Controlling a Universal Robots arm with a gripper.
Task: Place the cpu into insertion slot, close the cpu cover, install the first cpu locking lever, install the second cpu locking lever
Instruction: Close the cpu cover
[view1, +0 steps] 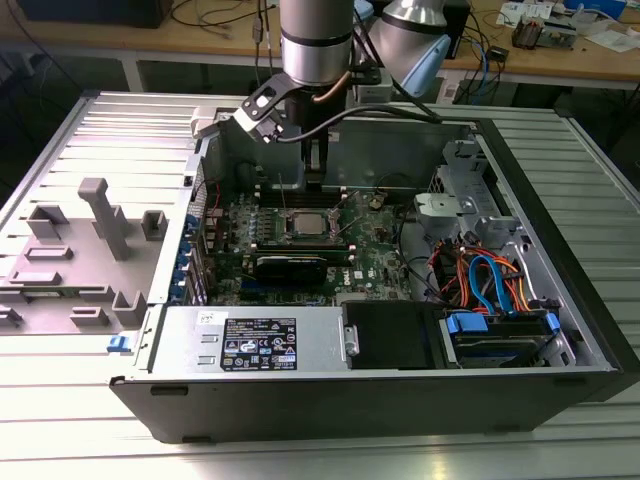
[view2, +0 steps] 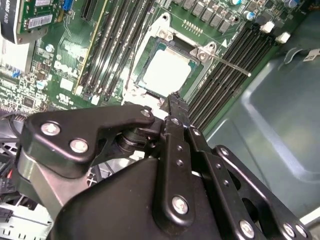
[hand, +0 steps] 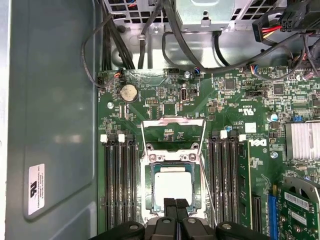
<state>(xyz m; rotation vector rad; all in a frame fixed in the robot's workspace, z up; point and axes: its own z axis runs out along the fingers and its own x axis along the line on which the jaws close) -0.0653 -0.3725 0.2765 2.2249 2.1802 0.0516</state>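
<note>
The cpu (hand: 172, 187) lies flat in the insertion slot (hand: 150, 172) on the green motherboard, its dull silver top facing up; it also shows as a bright square in the second wrist view (view2: 167, 70) and as a grey square in the exterior view (view1: 305, 222). The cpu cover (hand: 174, 121) stands swung up off the slot, hinged at one end. A thin locking lever (view2: 229, 64) sticks out unlatched beside the slot. My gripper (hand: 176, 203) hovers over the slot's edge, just above the cpu, with its black fingers together and nothing between them.
Long black memory slots (hand: 117, 185) flank the socket on both sides. The case wall (hand: 50, 125) rises close by. Black cables (hand: 150, 35) and the power supply hang at one end, and a heatsink (hand: 302, 140) and drive bay with blue cables (view1: 490, 285) sit further off.
</note>
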